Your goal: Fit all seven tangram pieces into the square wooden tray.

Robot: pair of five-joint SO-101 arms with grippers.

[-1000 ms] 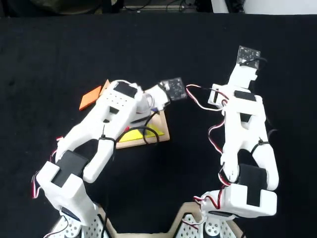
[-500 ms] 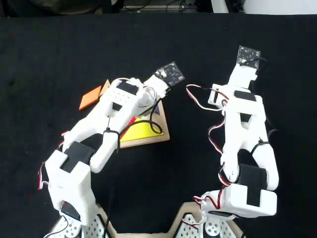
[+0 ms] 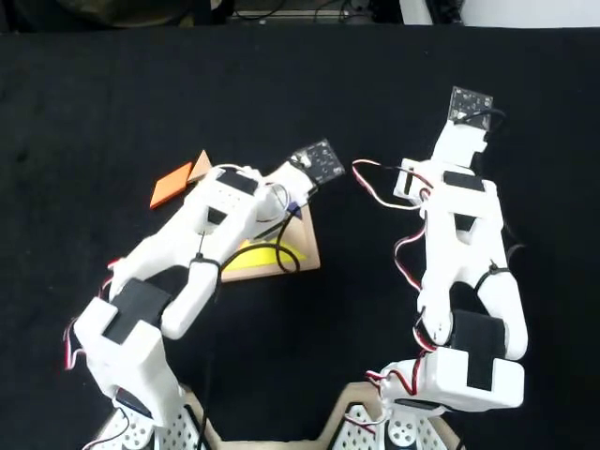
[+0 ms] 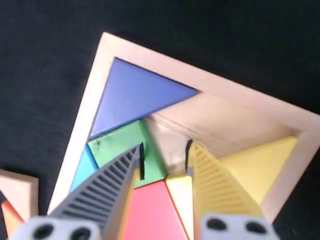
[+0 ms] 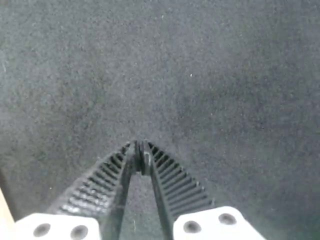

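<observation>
The square wooden tray (image 4: 235, 97) lies under my left gripper (image 4: 165, 157), which is open with nothing between its fingers. In the tray sit a blue triangle (image 4: 135, 95), a green piece (image 4: 120, 142), a cyan piece (image 4: 85, 170), a red piece (image 4: 152, 210) and a yellow triangle (image 4: 255, 167). The fingertips hover over a bare wooden gap (image 4: 220, 125) in the tray's middle. Outside the tray lie an orange piece (image 3: 172, 185) and a pale tan piece (image 3: 199, 167), side by side. My right gripper (image 5: 140, 152) is shut over bare black cloth.
The left arm (image 3: 216, 225) covers most of the tray (image 3: 309, 248) in the high view. The right arm (image 3: 459, 225) stretches straight back at the right, well apart from the tray. Black cloth covers the whole table.
The left arm's wrist swung toward the far side of the tray, then came back a little and lower. The right arm has not moved.
</observation>
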